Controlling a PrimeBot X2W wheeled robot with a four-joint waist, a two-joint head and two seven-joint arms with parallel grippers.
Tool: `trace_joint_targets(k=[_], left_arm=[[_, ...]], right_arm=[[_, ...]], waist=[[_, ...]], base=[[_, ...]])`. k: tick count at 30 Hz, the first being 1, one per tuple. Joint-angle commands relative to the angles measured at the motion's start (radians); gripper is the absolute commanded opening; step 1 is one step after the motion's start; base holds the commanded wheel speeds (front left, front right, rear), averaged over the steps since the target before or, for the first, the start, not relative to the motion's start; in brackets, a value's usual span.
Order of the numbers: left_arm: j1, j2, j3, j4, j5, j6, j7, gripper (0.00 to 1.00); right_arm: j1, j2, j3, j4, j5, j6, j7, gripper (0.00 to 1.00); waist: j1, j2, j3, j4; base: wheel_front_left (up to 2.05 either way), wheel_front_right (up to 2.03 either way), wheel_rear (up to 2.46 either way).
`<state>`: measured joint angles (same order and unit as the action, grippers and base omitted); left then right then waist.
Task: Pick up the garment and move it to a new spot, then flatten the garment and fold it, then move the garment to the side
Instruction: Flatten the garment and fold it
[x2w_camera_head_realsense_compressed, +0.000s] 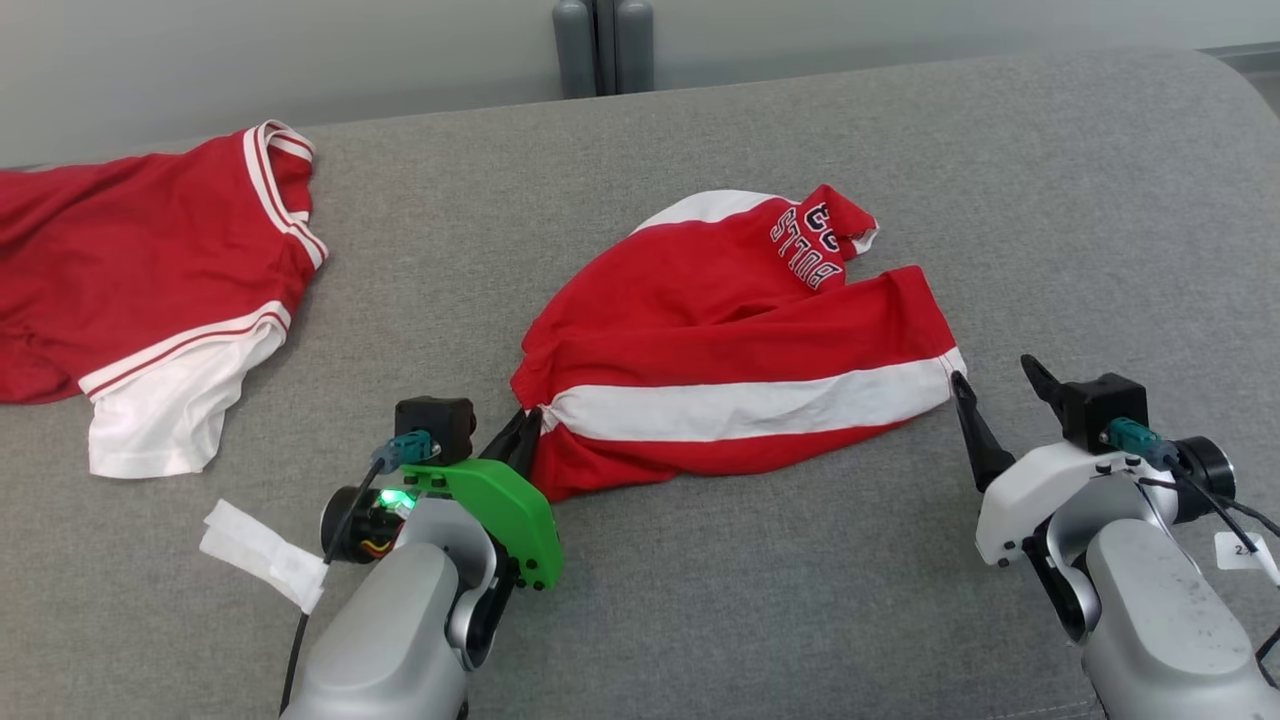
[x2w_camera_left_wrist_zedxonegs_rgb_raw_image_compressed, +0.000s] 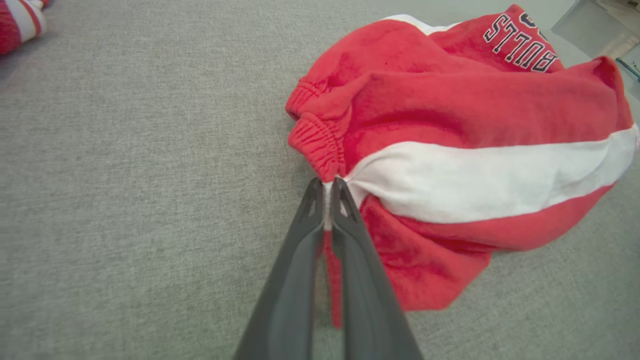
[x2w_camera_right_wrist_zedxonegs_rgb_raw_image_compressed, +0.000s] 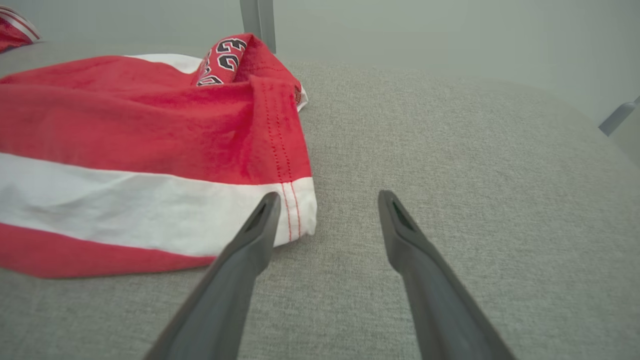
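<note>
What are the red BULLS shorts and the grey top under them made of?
The red shorts look like soft, matte fleecy cotton knit: fuzzy nap, gathered elastic waistband. The grey surface seems woven upholstery fabric, matte, with a fine heathered weave.

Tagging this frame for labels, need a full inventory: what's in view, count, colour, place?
shorts: 1, red with a white stripe and lettering, crumpled at the middle of the cushion
second garment: 1, red with white trim, far left of the cushion, partly out of frame
cushion: 1, grey fabric, under everything
posts: 2, grey, behind the cushion's far edge, top centre
tape tag: 1, white, by the cable beside the left arm
left gripper: 1, dark fingers, shut on the shorts' elastic waistband at their left end
right gripper: 1, dark fingers, open, at the shorts' right hem, holding nothing
</note>
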<state>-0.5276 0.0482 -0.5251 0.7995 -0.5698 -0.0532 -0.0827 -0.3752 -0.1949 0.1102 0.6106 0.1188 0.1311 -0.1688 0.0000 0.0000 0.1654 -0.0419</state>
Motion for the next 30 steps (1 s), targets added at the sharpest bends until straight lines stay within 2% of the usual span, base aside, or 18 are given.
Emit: trace_joint_targets(k=[1, 10, 11, 12, 13, 14, 15, 17, 23, 30], left_arm=[[-0.018, 0.004, -0.005, 0.0, -0.009, 0.005, -0.01, 0.0], [-0.017, 0.004, -0.028, 0.004, -0.025, 0.011, -0.046, 0.0], [-0.016, 0.004, -0.032, 0.004, -0.027, 0.011, -0.049, 0.0], [-0.015, 0.004, -0.035, 0.004, -0.029, 0.012, -0.052, 0.0], [-0.015, 0.004, -0.039, 0.003, -0.029, 0.013, -0.052, 0.0], [-0.012, 0.004, -0.043, 0.003, -0.033, 0.016, -0.06, 0.0], [-0.01, 0.004, -0.045, 0.003, -0.034, 0.016, -0.061, 0.0], [-0.007, 0.004, -0.046, 0.005, -0.037, 0.017, -0.065, 0.0], [-0.004, 0.009, -0.045, 0.007, -0.043, 0.019, -0.082, 0.0], [-0.006, 0.022, -0.024, -0.043, -0.044, 0.019, -0.145, 0.0]], right_arm=[[-0.025, -0.009, 0.013, 0.025, 0.012, -0.001, -0.003, 1.0], [-0.14, -0.045, 0.165, 0.203, 0.14, -0.001, 0.02, 1.0], [-0.147, -0.051, 0.185, 0.212, 0.153, -0.001, 0.017, 0.93], [-0.158, -0.058, 0.204, 0.222, 0.167, -0.001, 0.009, 0.5], [-0.165, -0.062, 0.221, 0.229, 0.176, -0.001, 0.005, 0.42], [-0.174, -0.065, 0.255, 0.242, 0.205, -0.001, -0.004, 0.18], [-0.178, -0.068, 0.268, 0.247, 0.218, -0.001, -0.007, 0.15], [-0.186, -0.078, 0.297, 0.254, 0.242, -0.001, -0.011, 0.0], [-0.204, -0.097, 0.368, 0.266, 0.302, -0.001, -0.031, 0.0], [-0.217, -0.13, 0.395, 0.189, 0.347, -0.001, -0.084, 0.0]], waist=[[0.0, 0.0, 0.008, 0.011], [0.0, 0.0, 0.021, 0.037], [0.0, 0.0, 0.022, 0.038], [0.0, 0.0, 0.022, 0.04], [0.0, 0.0, 0.021, 0.041], [0.0, 0.0, 0.018, 0.041], [0.0, 0.0, 0.017, 0.04], [0.0, 0.0, 0.014, 0.037], [0.0, 0.0, 0.012, 0.024], [0.0, 0.0, -0.009, 0.01]], base=[[0.0, 0.0, 0.0], [0.0, 0.0, 0.0], [0.0, 0.0, 0.0], [0.0, 0.0, 0.0], [0.0, 0.0, 0.0], [0.0, 0.0, 0.0], [0.0, 0.0, 0.0], [0.0, 0.0, 0.0], [0.0, 0.0, 0.0], [0.0, 0.0, 0.0]])
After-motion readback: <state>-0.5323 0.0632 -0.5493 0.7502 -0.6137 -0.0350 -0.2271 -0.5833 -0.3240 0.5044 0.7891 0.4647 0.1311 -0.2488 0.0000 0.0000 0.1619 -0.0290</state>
